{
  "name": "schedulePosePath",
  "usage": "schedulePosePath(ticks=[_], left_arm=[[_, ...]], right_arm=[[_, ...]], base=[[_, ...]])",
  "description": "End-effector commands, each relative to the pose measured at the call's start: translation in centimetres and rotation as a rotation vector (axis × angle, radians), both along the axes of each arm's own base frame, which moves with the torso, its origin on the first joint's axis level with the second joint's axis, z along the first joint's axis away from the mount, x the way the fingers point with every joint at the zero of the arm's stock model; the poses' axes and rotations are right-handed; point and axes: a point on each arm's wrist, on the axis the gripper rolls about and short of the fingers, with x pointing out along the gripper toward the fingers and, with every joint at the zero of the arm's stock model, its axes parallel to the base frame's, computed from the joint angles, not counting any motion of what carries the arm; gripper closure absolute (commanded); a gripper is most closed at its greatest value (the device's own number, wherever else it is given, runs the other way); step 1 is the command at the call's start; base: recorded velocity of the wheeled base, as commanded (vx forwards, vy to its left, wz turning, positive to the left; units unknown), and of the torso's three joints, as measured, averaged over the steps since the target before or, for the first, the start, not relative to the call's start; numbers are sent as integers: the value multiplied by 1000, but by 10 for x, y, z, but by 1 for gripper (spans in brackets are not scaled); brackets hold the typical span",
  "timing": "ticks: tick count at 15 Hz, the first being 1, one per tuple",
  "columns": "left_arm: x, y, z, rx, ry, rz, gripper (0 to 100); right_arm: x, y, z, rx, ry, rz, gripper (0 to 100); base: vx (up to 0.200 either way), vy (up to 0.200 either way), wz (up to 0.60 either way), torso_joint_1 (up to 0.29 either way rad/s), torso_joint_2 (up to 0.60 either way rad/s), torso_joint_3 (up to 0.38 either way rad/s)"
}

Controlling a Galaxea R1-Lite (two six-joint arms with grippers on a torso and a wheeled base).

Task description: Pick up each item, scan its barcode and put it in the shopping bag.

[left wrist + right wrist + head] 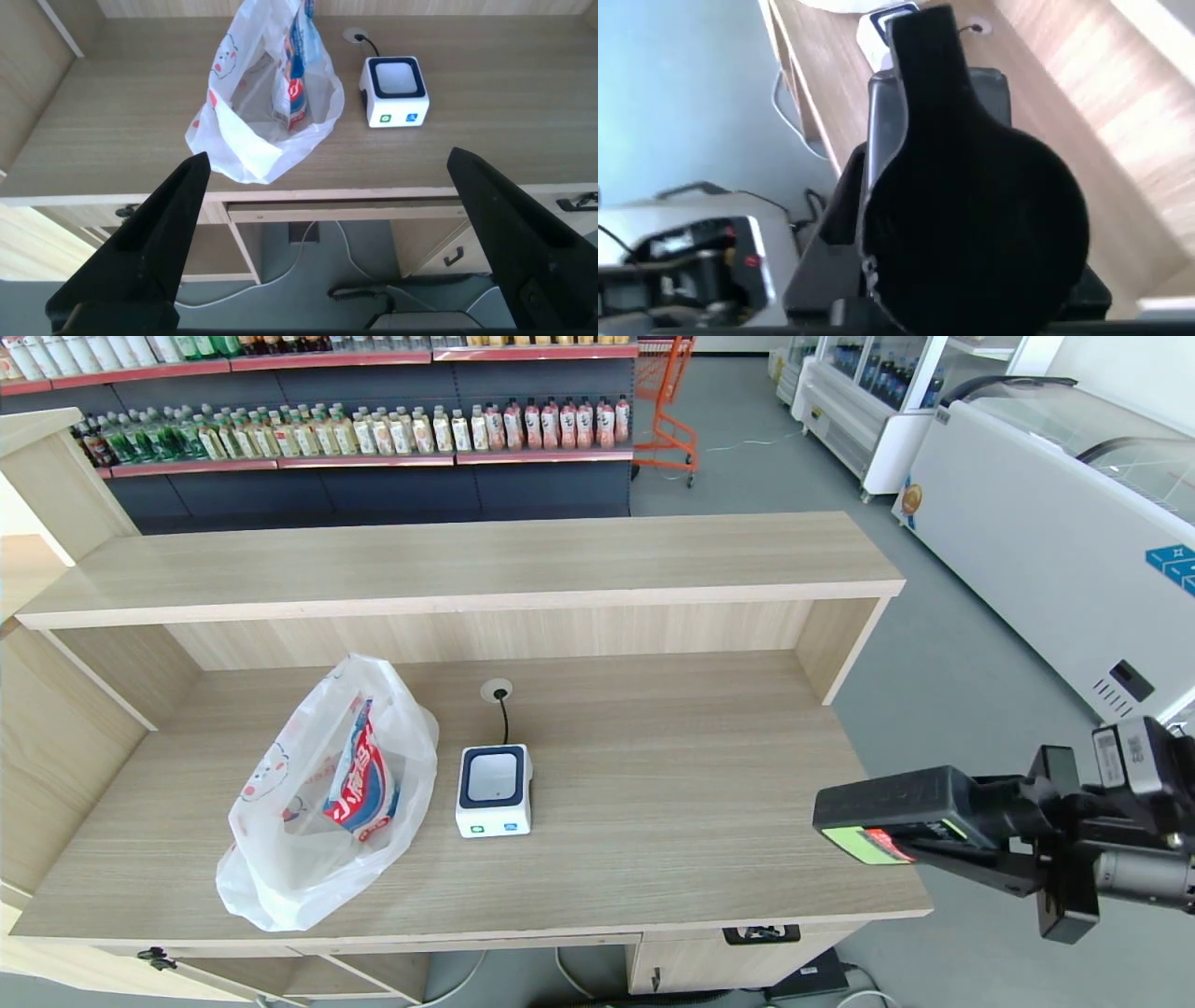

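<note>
A white plastic shopping bag point(317, 803) stands open on the left of the wooden counter, with a red, white and blue packet point(359, 784) inside it. Just right of the bag sits the white barcode scanner point(494, 791), its window facing up. My right gripper point(934, 845) hangs off the counter's right front corner, shut on a black item with a green and red label point(864, 845); that black item point(971, 205) hides its fingers in the right wrist view. My left gripper point(327, 243) hovers before the counter's front edge, open and holding nothing, facing the bag point(252, 140) and scanner point(396, 91).
The counter point(653, 821) has a raised back shelf point(467, 560) and side walls. A cable runs from the scanner into a grommet point(496, 690). Chest freezers point(1046, 541) stand to the right, and bottle shelves point(355, 429) lie beyond the counter.
</note>
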Motion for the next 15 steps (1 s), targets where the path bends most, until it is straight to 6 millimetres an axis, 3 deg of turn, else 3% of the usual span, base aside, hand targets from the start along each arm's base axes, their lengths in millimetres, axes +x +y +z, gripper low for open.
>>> schedulePosePath(ticks=[1, 3, 5, 7, 8, 11, 15], left_arm=[[0, 0, 0, 0, -1, 0, 0], [0, 0, 0, 0, -1, 0, 0], [0, 0, 0, 0, -1, 0, 0], [0, 0, 0, 0, -1, 0, 0], [0, 0, 0, 0, -1, 0, 0], [0, 0, 0, 0, -1, 0, 0], [0, 0, 0, 0, -1, 0, 0]], right_arm=[[18, -7, -10, 172, 332, -137, 100], [36, 9, -23, 214, 510, -176, 100], [71, 40, -32, 290, 725, -168, 100], [86, 60, -27, 331, 795, -172, 100], [96, 83, -20, 377, 859, -187, 100], [98, 109, -10, 431, 933, -191, 100], [95, 112, -13, 421, 947, -188, 100]], base=[[0, 0, 0, 0, 0, 0], [0, 0, 0, 0, 0, 0], [0, 0, 0, 0, 0, 0], [0, 0, 0, 0, 0, 0], [0, 0, 0, 0, 0, 0], [0, 0, 0, 0, 0, 0], [0, 0, 0, 0, 0, 0]])
